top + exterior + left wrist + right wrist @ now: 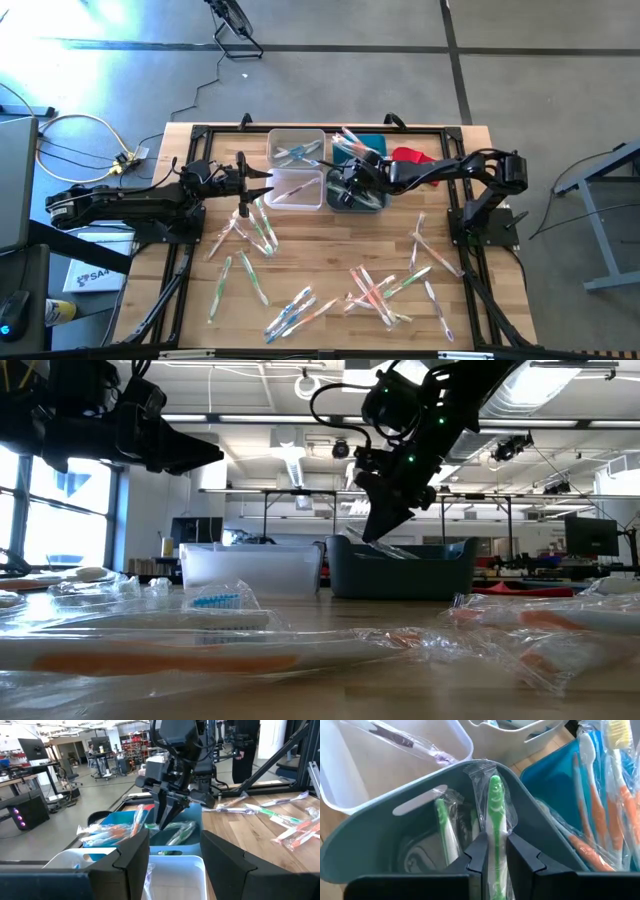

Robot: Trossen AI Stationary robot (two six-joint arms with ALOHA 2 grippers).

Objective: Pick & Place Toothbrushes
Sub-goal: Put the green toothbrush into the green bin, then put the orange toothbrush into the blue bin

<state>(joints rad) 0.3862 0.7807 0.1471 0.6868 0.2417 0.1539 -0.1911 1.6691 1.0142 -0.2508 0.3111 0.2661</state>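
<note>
Four bins stand at the table's far middle: two white ones, a teal one and a grey-blue one. My right gripper hangs over the grey-blue bin, shut on a green toothbrush in a clear wrapper. More green toothbrushes lie inside that bin. My left gripper stands open and level at the near white bin's left end, holding nothing. Many wrapped toothbrushes lie loose on the wooden table. My right gripper pinches the wrapped green toothbrush by its handle between its two fingers. The fingers slant down from the table's right side, and the brush sticks out ahead of them along their line. It is lifted, its free end over the grey-blue bin's inside.
The teal bin holds orange toothbrushes; the near white bin holds a purple one. A red cloth-like piece lies right of the teal bin. Loose toothbrushes cover the table's near half. A black frame runs around the table.
</note>
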